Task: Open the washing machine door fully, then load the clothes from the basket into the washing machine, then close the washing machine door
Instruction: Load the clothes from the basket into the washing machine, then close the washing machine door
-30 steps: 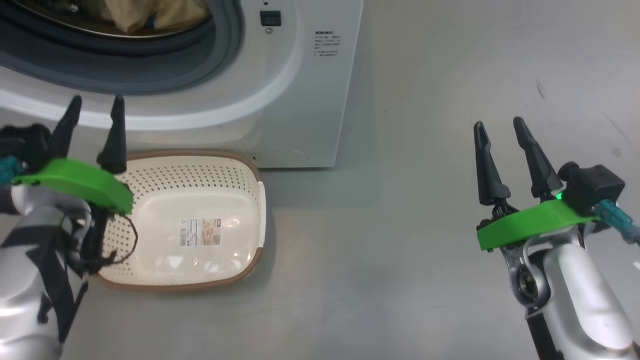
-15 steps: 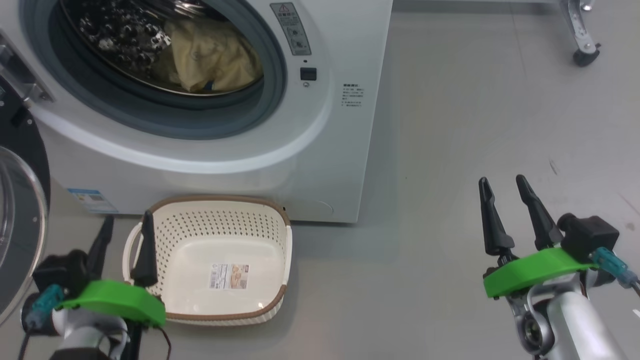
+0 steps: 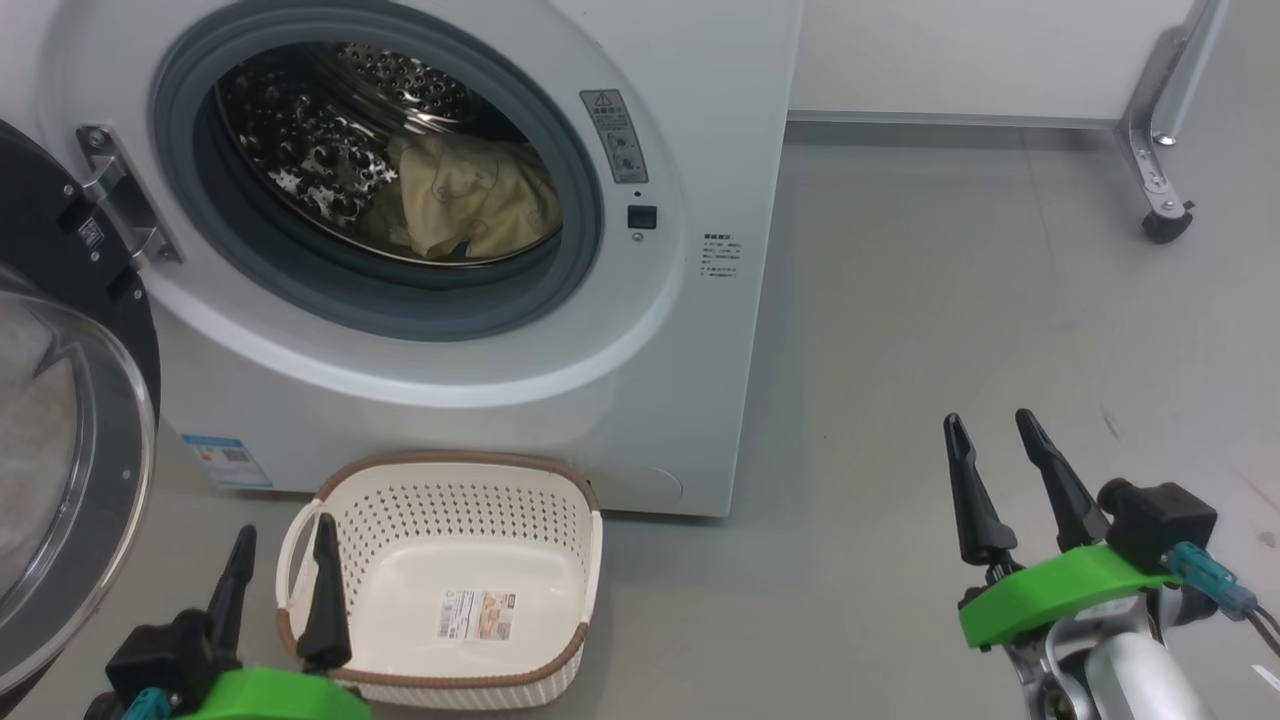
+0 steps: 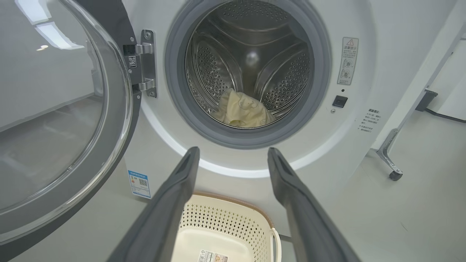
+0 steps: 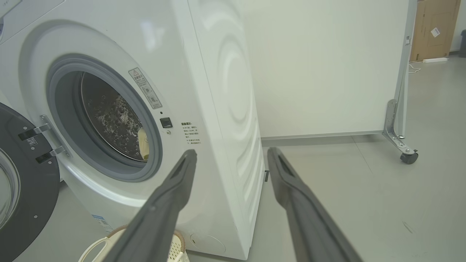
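left claw [image 3: 284,528]: fingers wide apart, nothing between them; held high, well above the basket [image 3: 460,505]; in the left wrist view it points at the machine's mouth.
right claw [image 3: 988,418]: fingers wide apart, grips nothing, touches nothing; over bare floor [image 3: 900,330], well to the right of the washing machine [image 3: 700,380].
washing machine door [image 3: 40,230]: swung open on its left hinge, with the black ring and glass bowl at far left, clear of the mouth.
clothes [image 3: 470,205]: pale yellow bundle inside the drum [image 3: 300,140], lying low, behind the grey gasket [image 3: 400,300].
basket: upright on the floor, just in front of the washing machine, below the mouth; sticker [image 3: 478,613] on its base in plain sight.
blue label [image 3: 225,460]: low on the machine front, left of the basket.
wheeled leg [image 3: 1160,200]: metal, far right, well apart from the machine.
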Robot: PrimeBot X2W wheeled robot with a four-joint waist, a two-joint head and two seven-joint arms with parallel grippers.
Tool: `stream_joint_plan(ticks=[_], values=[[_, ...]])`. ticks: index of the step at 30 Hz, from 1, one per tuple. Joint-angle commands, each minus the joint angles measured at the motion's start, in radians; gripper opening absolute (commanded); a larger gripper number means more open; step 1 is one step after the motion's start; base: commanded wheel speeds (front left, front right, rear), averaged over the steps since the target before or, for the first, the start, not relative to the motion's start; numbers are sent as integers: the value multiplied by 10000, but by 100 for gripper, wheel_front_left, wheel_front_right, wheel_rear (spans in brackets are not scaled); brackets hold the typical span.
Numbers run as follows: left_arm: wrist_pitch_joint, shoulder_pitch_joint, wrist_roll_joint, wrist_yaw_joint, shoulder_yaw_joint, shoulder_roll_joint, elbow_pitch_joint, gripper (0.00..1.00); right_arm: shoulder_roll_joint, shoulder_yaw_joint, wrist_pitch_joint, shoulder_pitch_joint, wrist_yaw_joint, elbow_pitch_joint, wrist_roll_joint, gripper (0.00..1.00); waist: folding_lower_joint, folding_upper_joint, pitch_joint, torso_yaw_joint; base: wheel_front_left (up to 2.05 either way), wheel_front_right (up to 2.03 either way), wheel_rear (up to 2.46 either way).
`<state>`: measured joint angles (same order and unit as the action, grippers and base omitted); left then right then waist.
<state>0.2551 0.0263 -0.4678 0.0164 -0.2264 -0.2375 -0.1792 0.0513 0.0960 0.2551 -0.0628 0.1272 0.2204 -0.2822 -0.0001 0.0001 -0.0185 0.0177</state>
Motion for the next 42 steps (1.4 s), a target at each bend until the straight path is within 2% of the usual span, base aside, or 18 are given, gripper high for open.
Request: stream_joint_plan(ticks=[1,8,18,33,42], values=[[66,261,321,121,598,13,496,100,74,236,67,-215,35,-367,-102,100,1,-1,-32,-28,0,0,0],[66,-97,952,561,1012,652,546,100,38,227,67,-141,35,-367,30,100,1,-1,-131,-140,0,0,0],[66,-140,1206,991,1451,1163,288,100,13,224,67,-306,35,-334,263,100,1,-1,-162,-276,0,0,0],[66,80,1478,1135,1567,1509,-66,100,-2,241,67,-478,35,-244,341,100,1,-1,-83,-269,0,0,0],[66,201,1379,1141,1528,1493,-191,100,-5,305,67,-480,35,-226,355,100,1,-1,33,-307,0,0,0]])
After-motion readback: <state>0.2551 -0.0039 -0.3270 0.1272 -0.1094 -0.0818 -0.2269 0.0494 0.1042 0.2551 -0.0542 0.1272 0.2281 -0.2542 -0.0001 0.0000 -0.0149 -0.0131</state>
